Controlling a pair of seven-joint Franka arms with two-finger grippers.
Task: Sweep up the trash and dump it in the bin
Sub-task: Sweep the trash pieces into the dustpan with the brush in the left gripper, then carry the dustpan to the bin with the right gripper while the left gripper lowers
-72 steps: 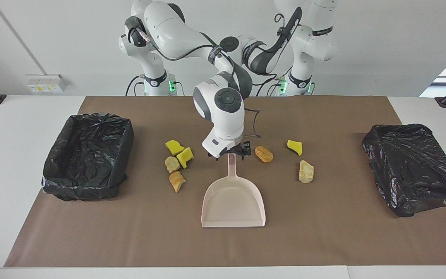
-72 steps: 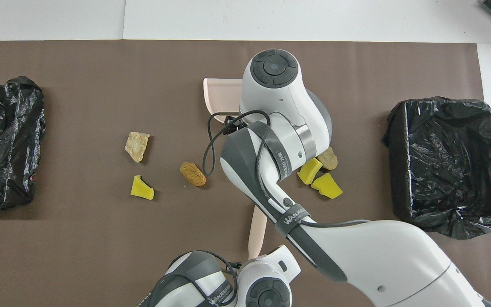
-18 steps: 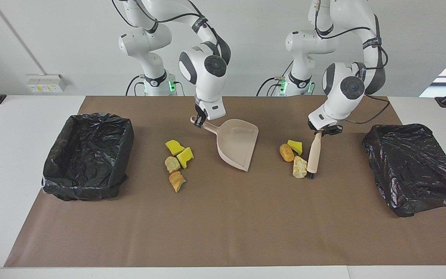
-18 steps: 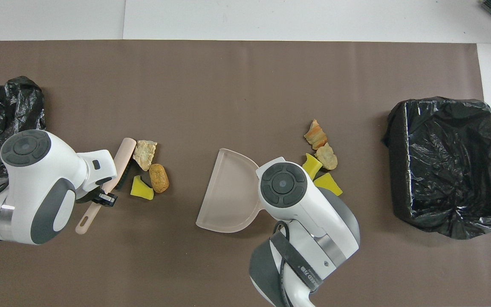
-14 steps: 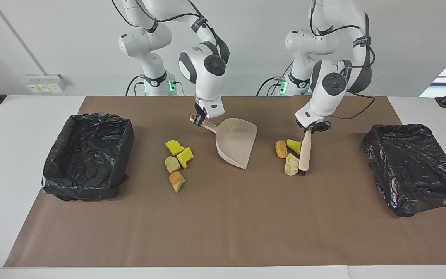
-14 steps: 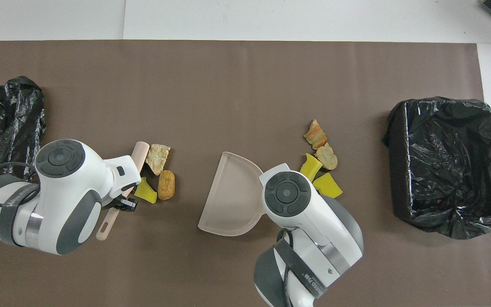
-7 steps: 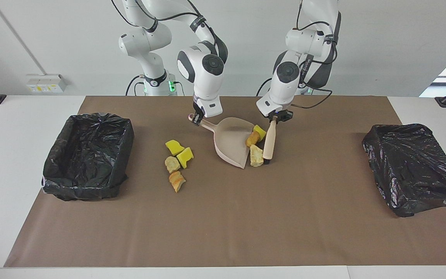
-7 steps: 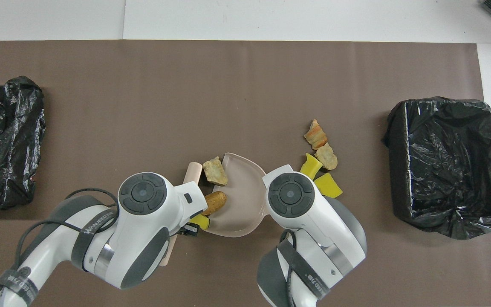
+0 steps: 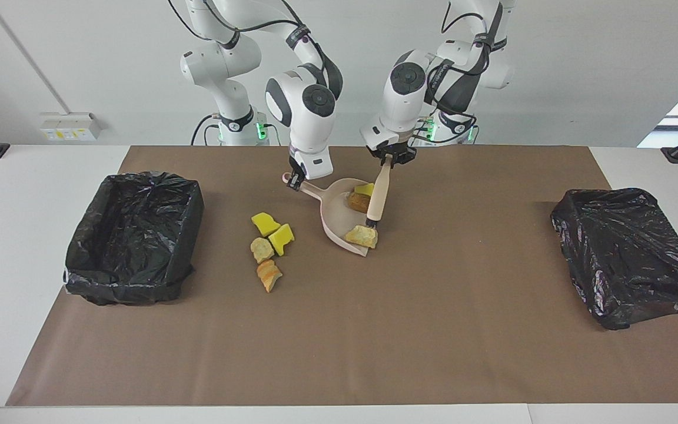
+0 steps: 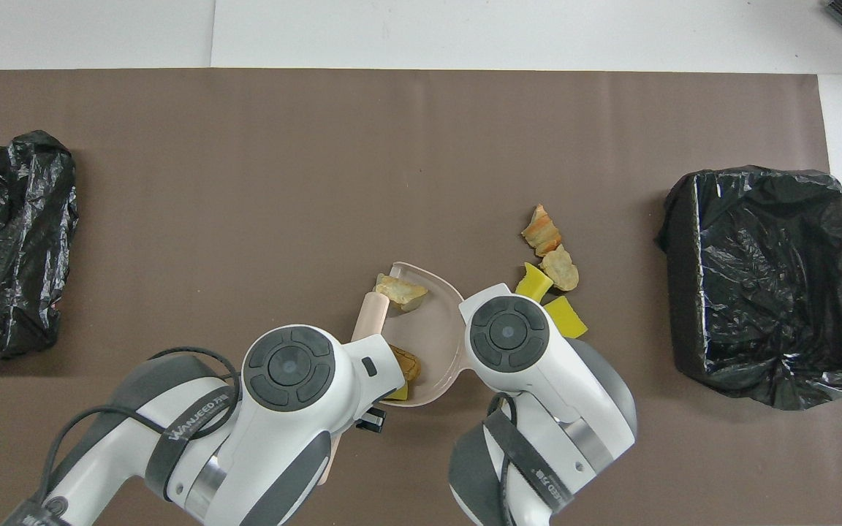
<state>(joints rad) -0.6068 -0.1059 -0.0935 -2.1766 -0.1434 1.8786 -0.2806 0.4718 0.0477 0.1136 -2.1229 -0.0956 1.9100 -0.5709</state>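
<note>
My right gripper point(image 9: 293, 181) is shut on the handle of the pale pink dustpan point(image 9: 339, 221), which rests tilted on the mat. My left gripper point(image 9: 387, 159) is shut on the beige brush point(image 9: 379, 197), whose bristle end is at the pan's mouth. Three pieces of trash lie in the pan: a yellow sponge point(image 9: 365, 189), a brown lump point(image 9: 358, 202) and a tan lump point(image 9: 362, 237) at the lip. Several more pieces point(image 9: 269, 247) lie beside the pan toward the right arm's end. A black-lined bin point(image 9: 133, 235) stands at that end.
A second black-lined bin point(image 9: 633, 253) stands at the left arm's end of the brown mat point(image 9: 339, 341). In the overhead view the right wrist covers the pan's point(image 10: 432, 329) handle side, and the loose pieces point(image 10: 549, 270) lie close to the right wrist.
My left gripper has swept the brush toward the right arm's end, pushing three pieces into the dustpan. The right gripper has taken hold of the pan and turned it.
</note>
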